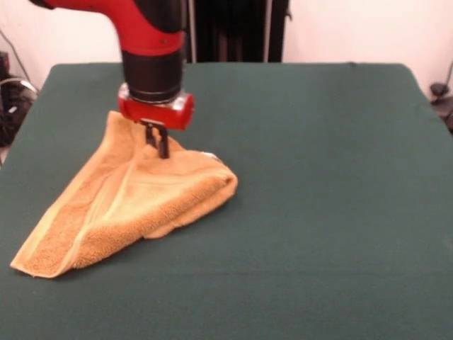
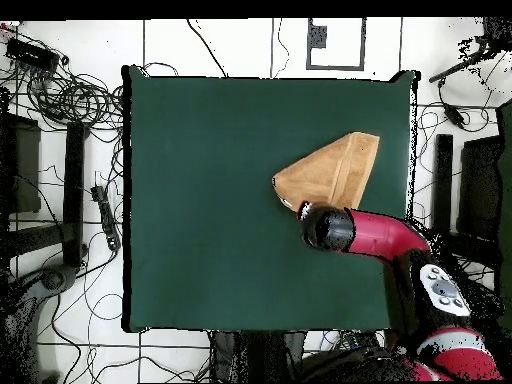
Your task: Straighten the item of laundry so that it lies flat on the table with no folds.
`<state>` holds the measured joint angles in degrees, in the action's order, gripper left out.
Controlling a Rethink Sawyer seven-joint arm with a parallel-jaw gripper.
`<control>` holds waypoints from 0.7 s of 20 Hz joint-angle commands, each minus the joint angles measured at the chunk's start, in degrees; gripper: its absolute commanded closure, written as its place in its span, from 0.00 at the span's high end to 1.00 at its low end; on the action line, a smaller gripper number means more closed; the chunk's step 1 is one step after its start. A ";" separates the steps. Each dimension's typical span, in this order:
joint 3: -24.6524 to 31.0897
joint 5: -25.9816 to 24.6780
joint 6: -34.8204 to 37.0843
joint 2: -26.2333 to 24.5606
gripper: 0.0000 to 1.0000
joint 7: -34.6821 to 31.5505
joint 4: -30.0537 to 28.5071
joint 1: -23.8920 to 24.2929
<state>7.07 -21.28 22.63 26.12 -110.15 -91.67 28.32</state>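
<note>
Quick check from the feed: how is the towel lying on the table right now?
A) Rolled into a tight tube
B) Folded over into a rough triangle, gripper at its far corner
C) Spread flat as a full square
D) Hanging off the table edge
B: the towel lies doubled over in a triangular shape on the table, with the gripper down on its peak nearest the robot's side.
</note>
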 commanded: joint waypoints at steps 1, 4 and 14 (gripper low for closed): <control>3.79 3.41 -2.00 -4.42 0.00 -8.30 1.67 -5.49; 3.45 3.48 -4.20 -4.91 0.00 -8.49 0.83 -5.25; 2.38 4.55 -3.81 -4.47 0.00 -9.16 -0.36 -5.76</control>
<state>6.92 -19.42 21.83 25.24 -110.15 -90.99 25.64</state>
